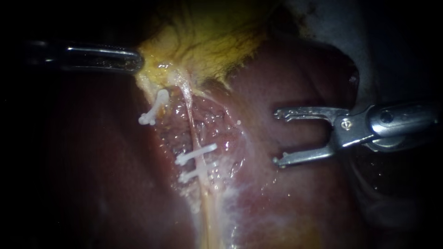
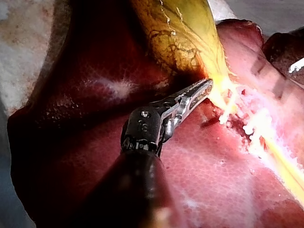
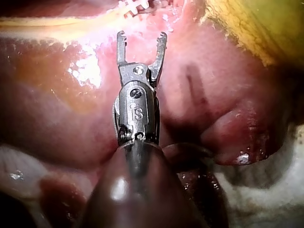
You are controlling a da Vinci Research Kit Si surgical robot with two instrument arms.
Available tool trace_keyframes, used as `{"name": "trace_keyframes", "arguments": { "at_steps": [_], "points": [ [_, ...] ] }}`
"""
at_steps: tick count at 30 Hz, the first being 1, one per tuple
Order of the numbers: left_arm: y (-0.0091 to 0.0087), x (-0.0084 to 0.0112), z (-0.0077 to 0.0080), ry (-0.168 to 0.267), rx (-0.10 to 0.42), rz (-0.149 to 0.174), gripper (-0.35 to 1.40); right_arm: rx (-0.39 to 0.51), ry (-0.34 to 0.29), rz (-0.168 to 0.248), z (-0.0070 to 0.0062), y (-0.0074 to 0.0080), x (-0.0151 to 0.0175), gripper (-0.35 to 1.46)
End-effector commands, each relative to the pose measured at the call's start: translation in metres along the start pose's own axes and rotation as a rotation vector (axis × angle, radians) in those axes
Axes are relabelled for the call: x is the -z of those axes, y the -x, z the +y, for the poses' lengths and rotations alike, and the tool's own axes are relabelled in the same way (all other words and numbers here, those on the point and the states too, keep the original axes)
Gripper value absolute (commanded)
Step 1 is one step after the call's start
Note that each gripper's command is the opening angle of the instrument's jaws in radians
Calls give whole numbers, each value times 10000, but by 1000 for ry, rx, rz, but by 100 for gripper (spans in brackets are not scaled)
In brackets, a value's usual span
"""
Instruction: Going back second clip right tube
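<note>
Dark red liver (image 1: 295,83) is lying behind everything, with the yellow gallbladder (image 1: 207,41) resting against it. The right instrument (image 1: 277,137) (image 3: 142,35) is holding its pincer wide apart and empty, with both tips hanging over bare liver and gripping nothing. Ahead of those tips and well apart from them, the right tube (image 1: 193,133) is running as a thin pale strand away from the gallbladder. Two white clips are sitting across it close together, the first clip (image 1: 196,154) nearer the gallbladder and the second clip (image 1: 197,173) just beyond it. A third clip (image 1: 154,108) is sitting farther off, past the tube from the right pincer and near the tip of the left one. The left instrument (image 1: 137,62) (image 2: 204,88) is keeping its pincer pressed together, clamped on the edge of the gallbladder, which is drawing to a point at its tip.
</note>
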Motion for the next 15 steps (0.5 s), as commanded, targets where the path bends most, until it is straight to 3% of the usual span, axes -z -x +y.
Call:
{"name": "trace_keyframes", "arguments": {
  "at_steps": [1, 11, 15],
  "points": [
    [-3, -5, 0, 7, -3, 0, -35, 0, -1, 0, 0, 0, 0, 60],
    [-35, -54, 4, -14, -21, 17, -35, 1, -5, 0, -4, 0, 1, 60],
    [-39, -59, 7, -14, -24, 23, -35, 1, -5, -2, -5, 0, 1, 60]
  ]
}}
